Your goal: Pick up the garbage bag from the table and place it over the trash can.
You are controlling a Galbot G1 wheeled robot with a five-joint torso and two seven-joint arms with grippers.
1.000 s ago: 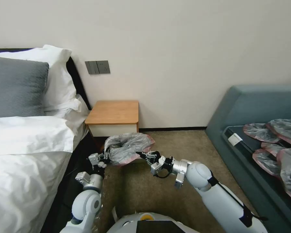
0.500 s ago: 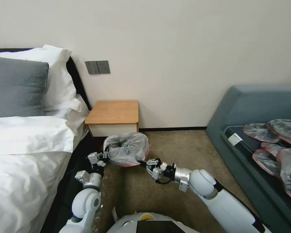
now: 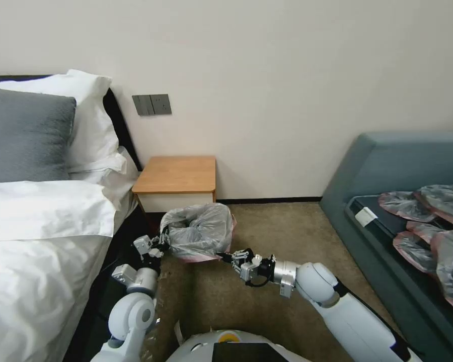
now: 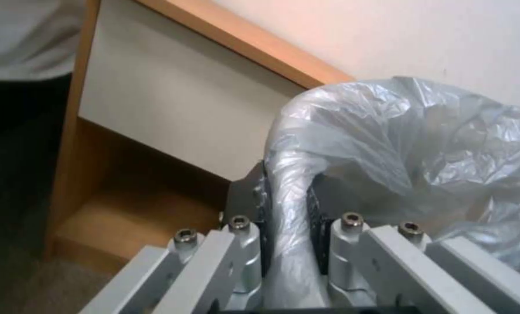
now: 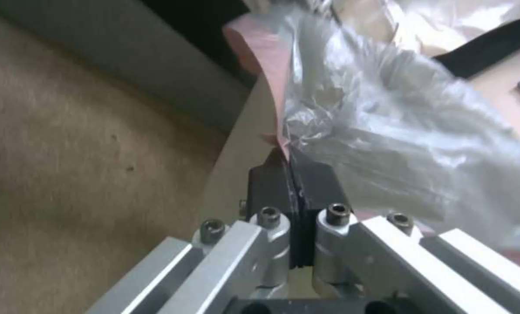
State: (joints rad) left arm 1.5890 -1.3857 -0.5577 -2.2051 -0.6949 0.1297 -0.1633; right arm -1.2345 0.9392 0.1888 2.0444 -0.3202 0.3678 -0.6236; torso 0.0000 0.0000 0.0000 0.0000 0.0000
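— What do the grippers hold?
— The left gripper and right gripper each pinch the crinkly grey garbage bag, stretched low before the wooden table.
— And its rim?
— Pinkish.

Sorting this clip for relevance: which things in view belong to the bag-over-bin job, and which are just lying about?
Job:
- crinkly translucent grey plastic garbage bag with pink rim, pinched at both sides
- left hand, shut on it
- right hand, shut on it
- bin under the bag, hidden by it

Lying about:
- small wooden nightstand with orange-brown top
- heap of flat grey-and-pink bags on the teal sofa
- white bedding
- grey pillow
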